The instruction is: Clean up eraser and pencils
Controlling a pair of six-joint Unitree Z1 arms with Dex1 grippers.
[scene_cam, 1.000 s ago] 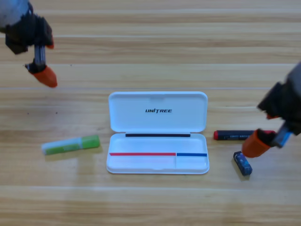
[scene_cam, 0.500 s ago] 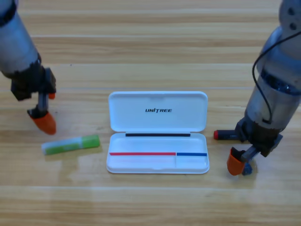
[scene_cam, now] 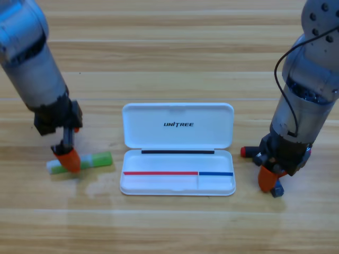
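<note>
A white, round-cornered plastic case is seen lying open at the middle of a wooden table whose pale planks run across the view; its lid is folded back flat, and the shallow tray below it holds nothing loose. To the left of the case a light green stick, thick and smooth with a white end, is laid flat on the wood, pointing roughly toward the tray's left edge. The left gripper, carried on a grey cylindrical arm that enters from the upper left corner, hovers open over the whitish half of this stick, with one orange jaw tip covering it; the stick is not pinched. To the right of the case the red tip and part of the black barrel of the second stick are shown, the rest being covered by the right arm's black wrist. The right gripper is lowered to the table just below that stick, beside the tray's right end. A small dark corner of the eraser is visible at the orange jaw tip, touching it, but how the jaws stand there cannot be told.
</note>
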